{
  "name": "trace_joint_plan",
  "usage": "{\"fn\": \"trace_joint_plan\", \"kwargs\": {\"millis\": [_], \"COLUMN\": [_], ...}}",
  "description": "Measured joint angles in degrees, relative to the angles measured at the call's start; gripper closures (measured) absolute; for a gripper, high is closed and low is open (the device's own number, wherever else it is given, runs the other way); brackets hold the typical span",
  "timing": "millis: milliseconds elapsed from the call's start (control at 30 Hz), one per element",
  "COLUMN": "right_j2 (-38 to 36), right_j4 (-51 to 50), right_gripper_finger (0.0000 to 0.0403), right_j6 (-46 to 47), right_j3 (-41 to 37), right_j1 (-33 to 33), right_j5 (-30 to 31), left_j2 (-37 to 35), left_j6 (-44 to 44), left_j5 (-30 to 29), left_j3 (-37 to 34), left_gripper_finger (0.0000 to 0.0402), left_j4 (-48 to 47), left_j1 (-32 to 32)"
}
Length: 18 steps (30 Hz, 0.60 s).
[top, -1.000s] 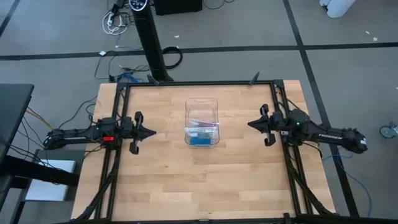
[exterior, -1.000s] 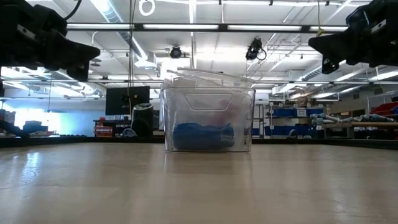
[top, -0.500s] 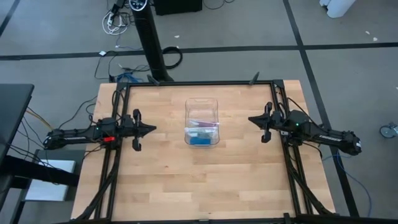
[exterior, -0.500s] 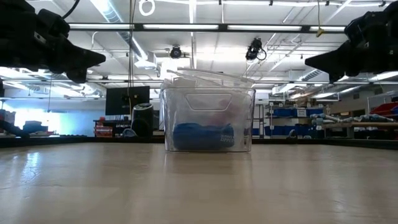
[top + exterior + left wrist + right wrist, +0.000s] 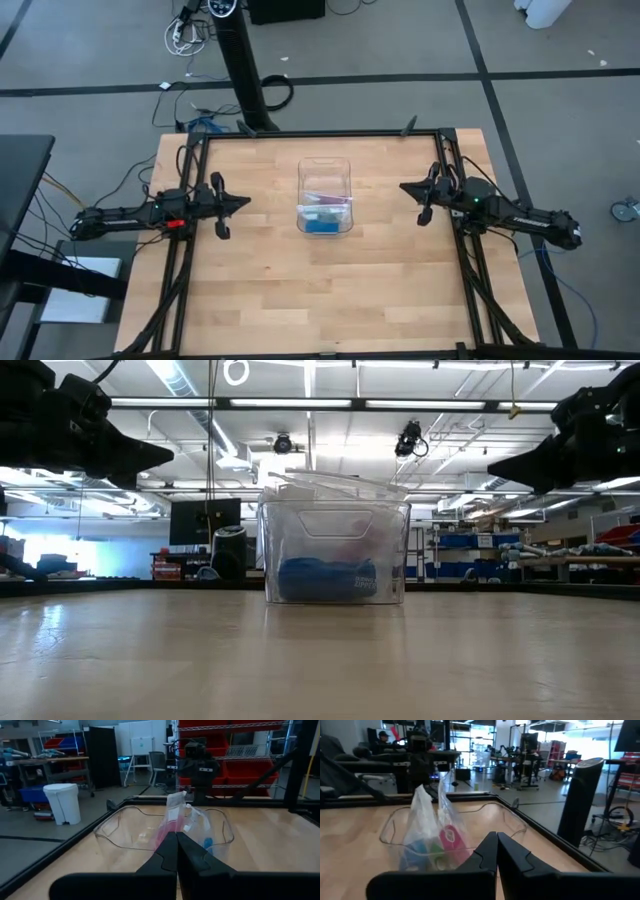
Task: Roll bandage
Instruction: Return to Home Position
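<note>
Where it sits rolled up inside a clear plastic bag point(image 5: 427, 815), the pink bandage point(image 5: 451, 840) rests in the transparent bin point(image 5: 325, 163) at the middle of the pale wood-plank table point(image 5: 300, 290). My left gripper point(image 5: 247, 200) hangs raised off the bin's left side and my right gripper point(image 5: 403, 188) off its right. Both are well apart from it, fingers pressed together on nothing. A black frame point(image 5: 320, 133) edges the table. Beyond are a grey floor point(image 5: 560, 40) crossed by dark lines, red shelf bins point(image 5: 230, 745), a white trash can point(image 5: 62, 802) and ceiling strip lights point(image 5: 300, 403).
</note>
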Motion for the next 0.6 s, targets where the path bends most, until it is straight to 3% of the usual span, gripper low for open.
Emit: {"fn": "trace_joint_plan", "kwargs": {"millis": [600], "right_j2": [2.9], "right_j4": [0.1], "right_gripper_finger": [0.0390], "right_j6": [-0.3], "right_j3": [0.0], "right_j1": [-0.1], "right_j5": [0.1], "left_j2": [0.0], "left_j6": [-0.4], "left_j5": [-0.4], "left_j3": [0.0], "left_gripper_finger": [0.0400], "left_j4": [4.6], "left_j1": [0.0]}}
